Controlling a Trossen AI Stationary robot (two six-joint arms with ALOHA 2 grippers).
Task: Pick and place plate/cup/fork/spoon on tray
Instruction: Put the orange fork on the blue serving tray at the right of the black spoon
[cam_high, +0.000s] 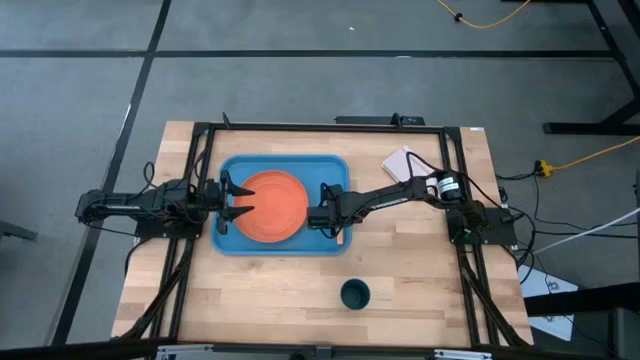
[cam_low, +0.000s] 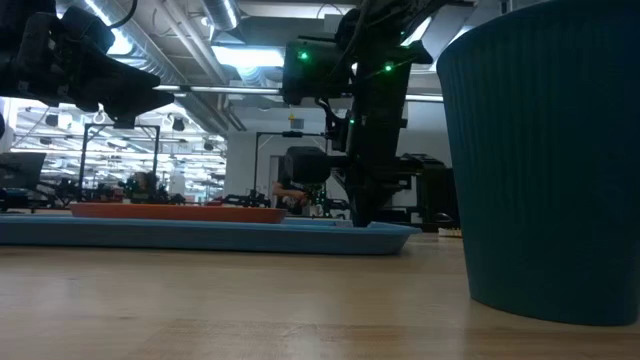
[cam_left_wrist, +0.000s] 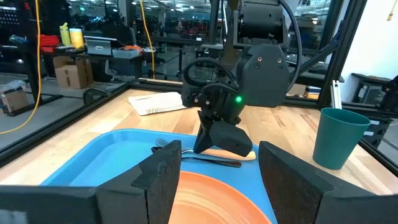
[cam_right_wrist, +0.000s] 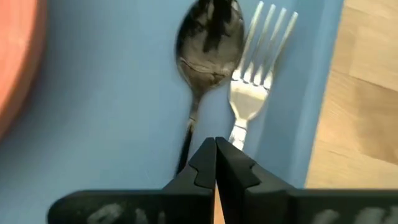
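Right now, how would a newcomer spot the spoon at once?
Find the blue tray mid-table, then its strip right of the orange plate. The spoon lies there beside the fork, on the plate's side; it is dark with an oval bowl, not tined.

Grey floor (cam_high: 80, 100), yellow cable (cam_high: 500, 18), ceiling lights (cam_low: 240, 55).
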